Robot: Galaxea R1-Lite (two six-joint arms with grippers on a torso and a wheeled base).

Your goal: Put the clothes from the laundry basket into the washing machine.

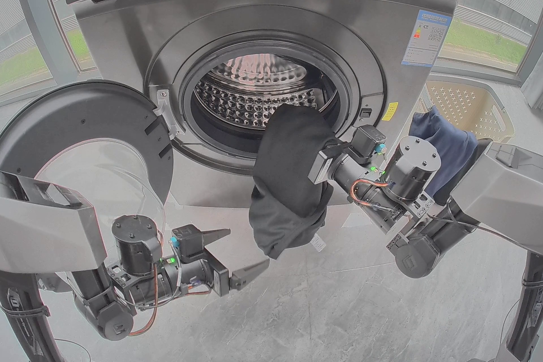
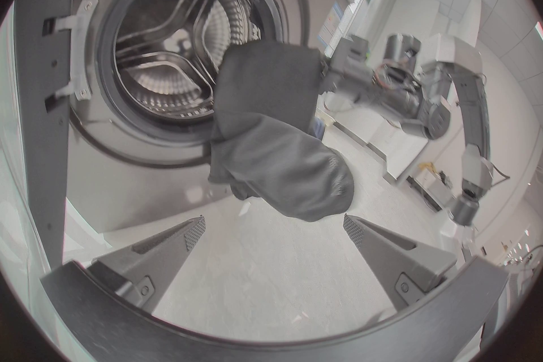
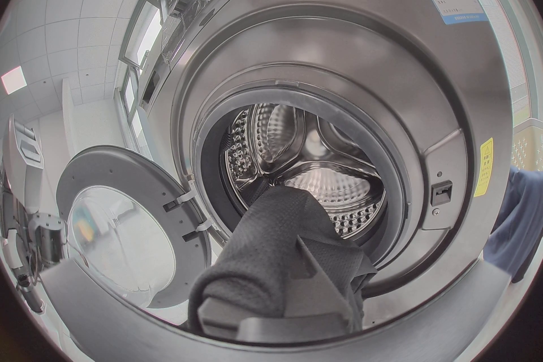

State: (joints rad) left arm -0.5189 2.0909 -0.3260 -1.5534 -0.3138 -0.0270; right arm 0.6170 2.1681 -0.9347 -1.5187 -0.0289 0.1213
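Right now the right gripper (image 1: 319,160) is clamped on the black garment (image 1: 285,176), which drapes over its fingers at the lower right rim of the washing machine (image 1: 271,18) opening. The drum (image 1: 254,91) lies just beyond the gripper, farther in and slightly left, but the coming move is the left gripper reaching in to grip the garment too. The garment's long axis runs downward, and most of it hangs below the rim in front of the machine's face; that tail would likely drag on the lip. The door (image 1: 85,120) is swung wide to the left, out of the path. The left gripper (image 1: 246,249) sits low and nearer, with its fingers spread and nothing between them. At the far right, the laundry basket (image 1: 475,103) holds a blue garment (image 1: 444,145).
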